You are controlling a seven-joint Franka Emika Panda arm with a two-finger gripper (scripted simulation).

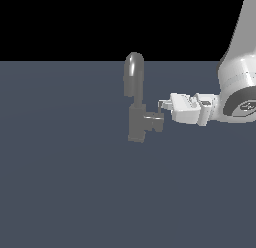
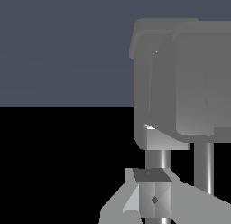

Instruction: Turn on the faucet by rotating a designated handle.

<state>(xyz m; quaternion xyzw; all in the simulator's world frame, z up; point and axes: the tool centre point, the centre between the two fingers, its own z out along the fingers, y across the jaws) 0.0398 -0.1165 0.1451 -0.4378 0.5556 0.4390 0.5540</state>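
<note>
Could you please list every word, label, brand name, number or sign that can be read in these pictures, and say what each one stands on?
There is no readable text in either view.
The faucet, its handle and the gripper bear no words, numbers or labels.
A dark ring on the arm at the exterior view's right edge carries a faint lighter mark, too small and cut off to read.

flat slate-blue floor (image 1: 60, 192); the grey faucet (image 1: 136, 119) stands upright on it, near the middle.

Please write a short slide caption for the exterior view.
Panda gripper reaches from the exterior view's right to the thin handle beside the grey faucet.
</note>
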